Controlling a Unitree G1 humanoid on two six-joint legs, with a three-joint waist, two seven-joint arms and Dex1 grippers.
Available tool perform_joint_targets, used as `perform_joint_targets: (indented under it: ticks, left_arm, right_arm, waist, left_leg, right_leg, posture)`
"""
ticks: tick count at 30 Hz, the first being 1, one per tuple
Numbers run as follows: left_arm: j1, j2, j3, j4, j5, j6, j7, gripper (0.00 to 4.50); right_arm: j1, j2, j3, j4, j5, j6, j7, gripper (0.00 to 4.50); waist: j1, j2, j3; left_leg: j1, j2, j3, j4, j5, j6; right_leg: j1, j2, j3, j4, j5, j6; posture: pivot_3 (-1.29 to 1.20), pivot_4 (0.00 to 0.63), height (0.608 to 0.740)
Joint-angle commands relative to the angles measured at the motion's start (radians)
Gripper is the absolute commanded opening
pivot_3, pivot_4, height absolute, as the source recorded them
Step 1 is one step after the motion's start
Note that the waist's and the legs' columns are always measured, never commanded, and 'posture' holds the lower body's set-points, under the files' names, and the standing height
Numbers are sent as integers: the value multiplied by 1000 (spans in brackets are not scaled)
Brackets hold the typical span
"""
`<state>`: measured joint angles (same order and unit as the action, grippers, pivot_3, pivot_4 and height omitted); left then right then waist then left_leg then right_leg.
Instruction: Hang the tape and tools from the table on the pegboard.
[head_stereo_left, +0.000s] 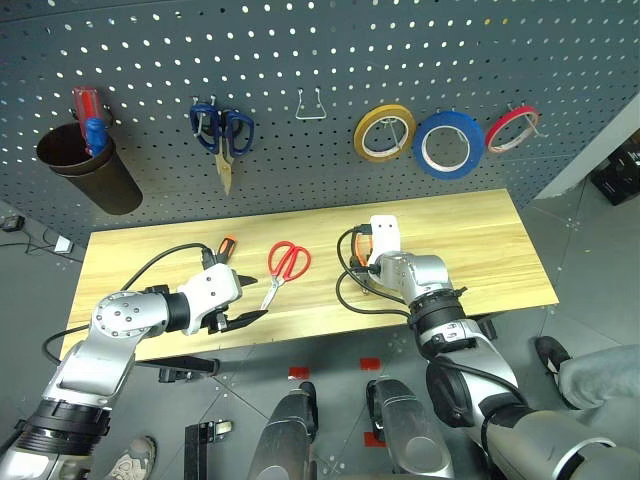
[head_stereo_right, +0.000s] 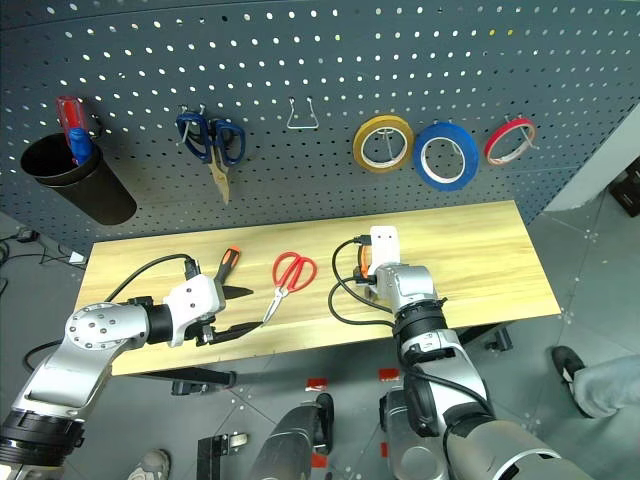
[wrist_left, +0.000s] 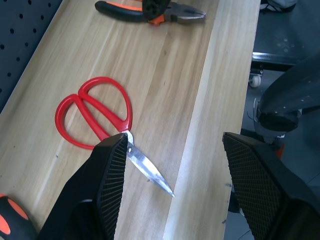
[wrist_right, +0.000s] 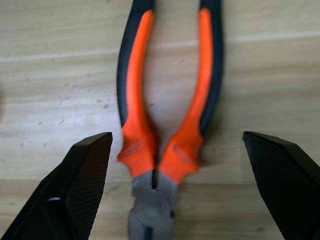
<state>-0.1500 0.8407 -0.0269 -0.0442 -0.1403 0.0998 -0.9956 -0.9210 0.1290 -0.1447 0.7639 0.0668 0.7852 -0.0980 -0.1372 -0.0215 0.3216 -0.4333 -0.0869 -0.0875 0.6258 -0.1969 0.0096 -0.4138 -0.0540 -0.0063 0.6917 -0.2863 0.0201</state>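
Right gripper jaws spread wide, straddling pliers on table.

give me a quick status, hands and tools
Both hands open and empty. Right hand straddles orange-and-black pliers on the pale wood table. Left hand beside red-handled scissors. Nothing blocking.

No legible text, label, brand, number or sign was found on any surface in the views.
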Motion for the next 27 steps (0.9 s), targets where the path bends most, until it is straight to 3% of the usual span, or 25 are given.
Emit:
perform_joint_targets:
  ticks: [1, 9, 13, 16, 18, 27]
  left_arm:
    - [-5, 10, 19, -9, -1, -8, -4, 3192]
    - [-9, -6, 10, 18, 4, -15, 4, 3192]
    - [-16, -19, -1, 33, 13, -22, 11, 3192]
    - [-29, -36, 5, 42, 11, -21, 23, 3192]
    - [-37, -52, 13, 48, 1, -12, 36, 3192]
    - [6, -157, 137, -12, -88, 28, 166, 3192]
  right_arm:
    - [-43, 18, 25, 68, -1, -56, 17, 4457]
    - [-84, 11, 124, 243, -77, -195, 52, 4457]
    - [-101, -1, 126, 296, -87, -239, 40, 3594]
    - [-110, -21, 140, 285, -98, -276, 57, 2604]
    - [-105, -35, 161, 255, -108, -306, 90, 2603]
    - [237, -112, 304, -595, -127, -134, 228, 2602]
  waist:
    - [0, 0, 1]
    - [-1, -2, 7]
    - [-1, -3, 7]
    - [-1, -3, 7]
    - [-1, -3, 7]
    - [-3, -6, 0]
  left_leg:
    - [0, 0, 0, 0, 0, 0]
    - [0, 1, 1, 0, 0, 0]
    - [0, 1, 1, 0, 0, 0]
    - [0, 1, 1, 0, 0, 0]
    - [0, 1, 1, 0, 0, 0]
    - [-5, 2, 3, 0, 2, -4]
  right_leg:
    - [0, 0, 0, 0, 0, 0]
    - [-1, 0, 1, 0, 0, 0]
    - [-1, 1, 1, 0, 0, 0]
    - [-1, 1, 0, 0, 0, 0]
    - [-1, 1, 0, 0, 0, 0]
    - [-7, 1, 0, 2, 0, 1]
  posture:
    - [-138, 390, 740]
    - [-147, 392, 740]
    - [-160, 366, 740]
    - [-172, 344, 740]
    - [-179, 326, 740]
    - [-208, 222, 740]
